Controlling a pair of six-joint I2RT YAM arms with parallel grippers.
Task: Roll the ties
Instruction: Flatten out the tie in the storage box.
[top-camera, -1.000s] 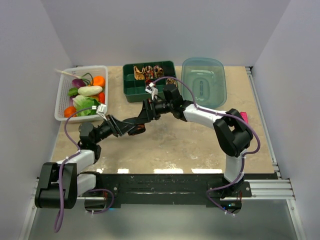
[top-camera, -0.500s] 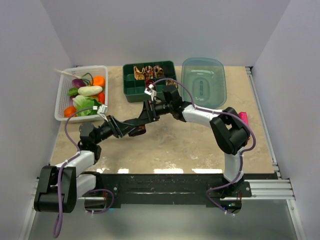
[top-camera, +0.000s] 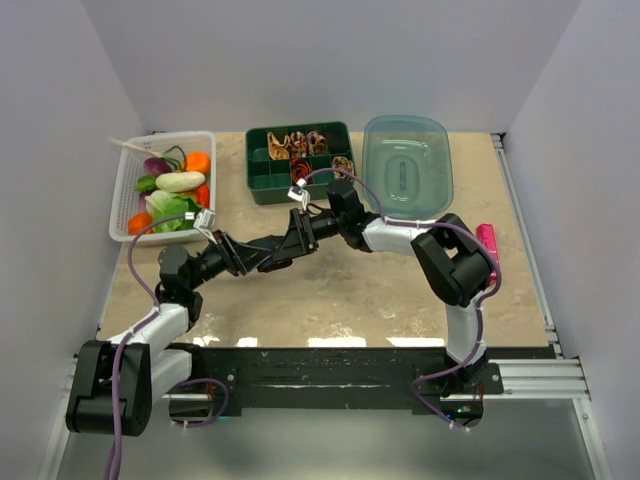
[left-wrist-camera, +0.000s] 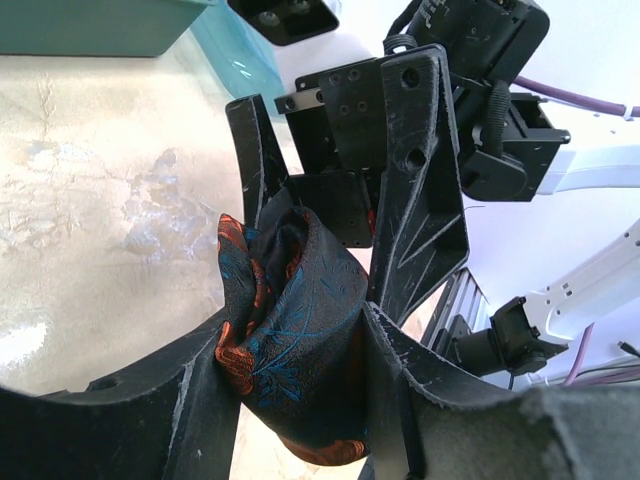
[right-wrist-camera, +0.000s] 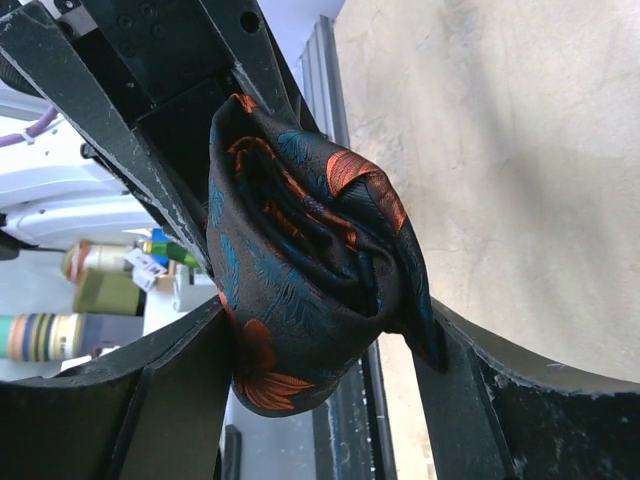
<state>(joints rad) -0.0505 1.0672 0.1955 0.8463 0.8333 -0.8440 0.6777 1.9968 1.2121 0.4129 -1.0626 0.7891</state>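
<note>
A rolled tie, dark with blue leaves and orange-red flowers, is held above the table between both grippers. It shows in the left wrist view (left-wrist-camera: 295, 330), in the right wrist view (right-wrist-camera: 310, 270), and small in the top view (top-camera: 276, 264). My left gripper (top-camera: 268, 262) (left-wrist-camera: 295, 345) is shut on the coil from one side. My right gripper (top-camera: 293, 240) (right-wrist-camera: 325, 320) is closing on the same coil crosswise; its fingers (left-wrist-camera: 420, 180) show in the left wrist view. Other rolled ties (top-camera: 300, 143), tan, red and dark, sit in a green compartment box (top-camera: 265, 175).
A clear teal tub (top-camera: 408, 165) lies to the right of the green box. A white basket (top-camera: 122, 200) of toy vegetables stands at the back left. A small pink bar (top-camera: 487, 240) lies at the right edge. Purple cables loop over both arms.
The right gripper, now closing on the rolled tie, has moved slightly. The right arm's elbow has swung a little left.
</note>
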